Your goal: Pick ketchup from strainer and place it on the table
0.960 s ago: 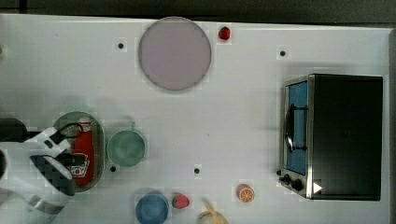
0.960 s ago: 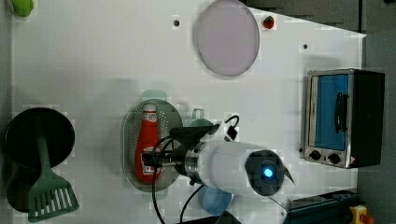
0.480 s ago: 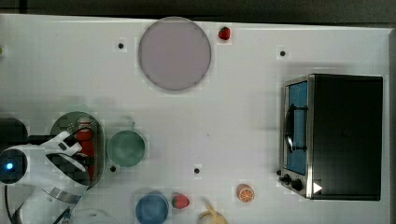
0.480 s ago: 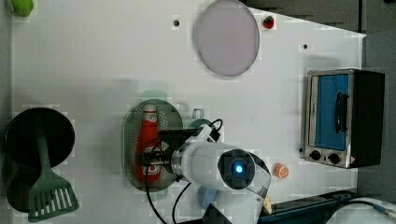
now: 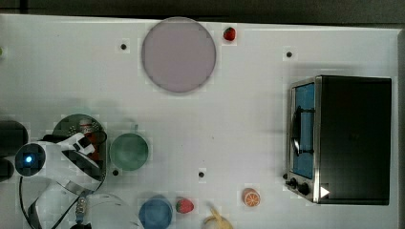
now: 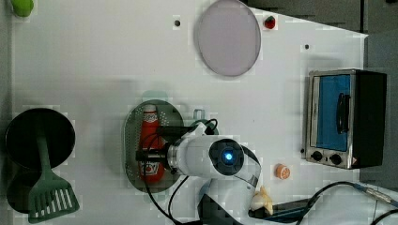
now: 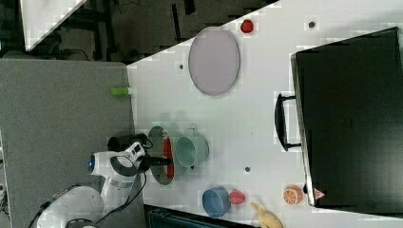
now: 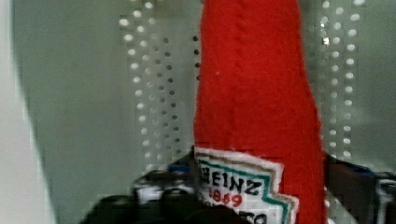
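One ketchup bottle (image 6: 151, 149) lies flat inside the strainer (image 6: 132, 140) on the white surface (image 6: 94, 70), its cap toward the left view's top. The end effector (image 6: 152, 155) is down over the bottle's labelled lower half, with a dark finger (image 8: 348, 179) on either side of the red body in the wrist view, spread around it; whether they press it I cannot tell. A green cup (image 5: 129, 151) stands just beside the strainer, on the top view's right.

White label (image 8: 243, 191) on the ketchup (image 8: 257, 93), "HEINZ" above red "1869"
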Controlling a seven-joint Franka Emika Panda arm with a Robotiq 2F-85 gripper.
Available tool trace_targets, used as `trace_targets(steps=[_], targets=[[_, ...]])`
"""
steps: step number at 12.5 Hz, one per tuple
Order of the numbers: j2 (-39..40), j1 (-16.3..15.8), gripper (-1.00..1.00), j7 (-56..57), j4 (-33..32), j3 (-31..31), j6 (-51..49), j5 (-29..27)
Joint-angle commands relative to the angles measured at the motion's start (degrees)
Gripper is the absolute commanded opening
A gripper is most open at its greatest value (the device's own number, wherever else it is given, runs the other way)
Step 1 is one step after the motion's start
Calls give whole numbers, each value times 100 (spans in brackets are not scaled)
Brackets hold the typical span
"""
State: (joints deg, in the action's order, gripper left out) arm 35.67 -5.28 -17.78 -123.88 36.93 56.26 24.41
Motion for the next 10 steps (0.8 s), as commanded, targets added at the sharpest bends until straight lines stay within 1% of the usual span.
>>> trace_targets(steps=[1,2,4,5,8,10], targets=[[-122,-205,21,-316,149,-70,134,77],[-195,-182,21,-316,133,-44,88,65],[-473,-79,21,-313,104,120,-347,-52],[-670,27,21,-297,122,288,-550,-300],[-1336,429,21,-227,233,920,-888,-1434],[-1753,624,21,-107,424,1170,-1296,-1738]])
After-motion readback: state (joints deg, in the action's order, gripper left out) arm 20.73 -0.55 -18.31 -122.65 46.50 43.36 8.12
